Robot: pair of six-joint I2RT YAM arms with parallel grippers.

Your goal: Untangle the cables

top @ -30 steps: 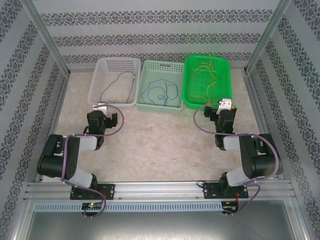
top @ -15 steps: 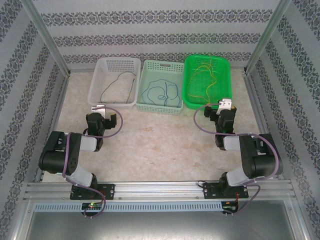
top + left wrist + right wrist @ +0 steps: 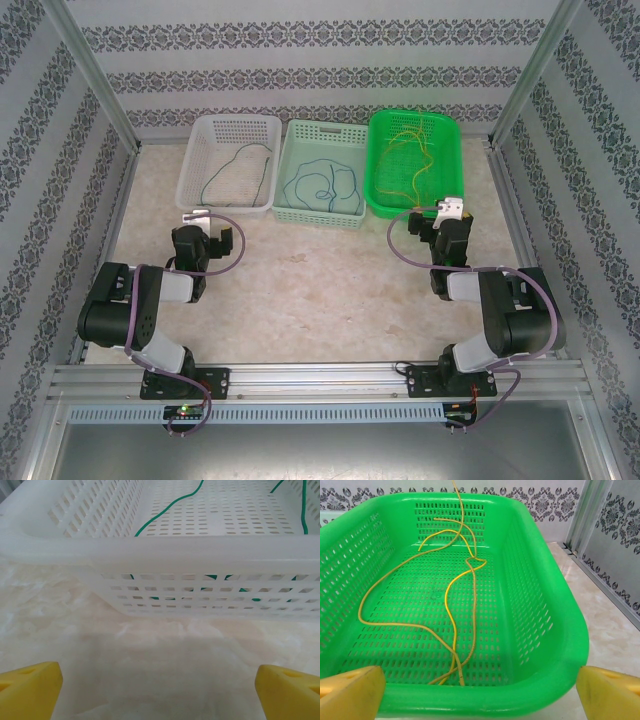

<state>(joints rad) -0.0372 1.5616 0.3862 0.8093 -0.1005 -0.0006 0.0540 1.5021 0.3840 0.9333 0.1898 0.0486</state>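
Three baskets stand in a row at the back. In the white basket (image 3: pixel 224 209) lies a dark green cable (image 3: pixel 222 168). A blue cable (image 3: pixel 322 178) is looped in the mint basket (image 3: pixel 318 216). Yellow cables (image 3: pixel 415 165) cross each other in the green basket (image 3: pixel 378 205). My left gripper (image 3: pixel 208 238) is open just short of the white basket's near wall (image 3: pixel 160 547), with the green cable (image 3: pixel 165 510) beyond and nothing between its jaws (image 3: pixel 160 690). My right gripper (image 3: pixel 445 225) is open at the green basket's near rim (image 3: pixel 570 630), facing the yellow cables (image 3: pixel 451 605); its jaws (image 3: pixel 480 695) hold nothing.
Beige marbled tabletop (image 3: pixel 320 280) stretches between the arms and the baskets. Metal frame rails (image 3: pixel 118 215) and patterned walls close in the left, right and back sides. Thick purple arm cables (image 3: pixel 400 250) loop beside each wrist.
The left arm shifted slightly, its wrist drifting a little to the left, then stopped. The right arm and the cables have not moved.
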